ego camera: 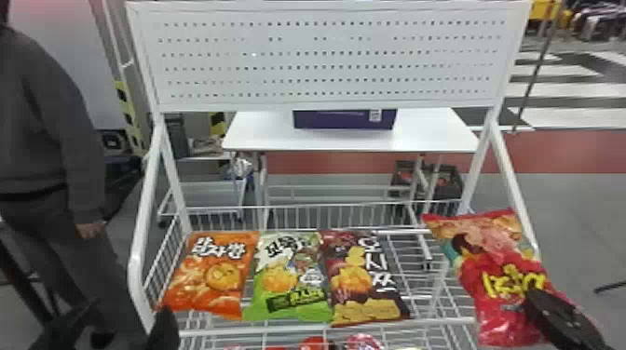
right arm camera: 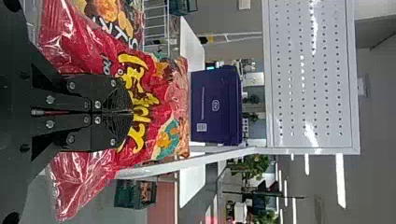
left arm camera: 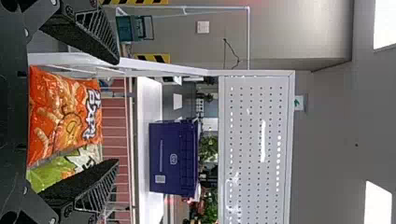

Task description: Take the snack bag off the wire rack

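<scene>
The right gripper [ego camera: 535, 298] is at the right side of the wire rack [ego camera: 419, 274], against the front of a red snack bag [ego camera: 493, 260]. In the right wrist view the right gripper [right arm camera: 130, 112] is shut with the red bag [right arm camera: 163, 98] pinched at its fingertips; the bag hangs tilted by the rack's right post. At the lower left of the head view is the left gripper [ego camera: 163, 326]; in the left wrist view the left gripper [left arm camera: 116, 112] stands open, nothing between its fingertips.
Orange [ego camera: 212, 274], green [ego camera: 291, 279] and dark brown [ego camera: 363, 279] bags lie side by side on the rack. Small red packages [ego camera: 316, 343] show on a lower level. Behind are a perforated panel [ego camera: 326, 60] and a white table [ego camera: 433, 135] with a purple box [ego camera: 344, 119].
</scene>
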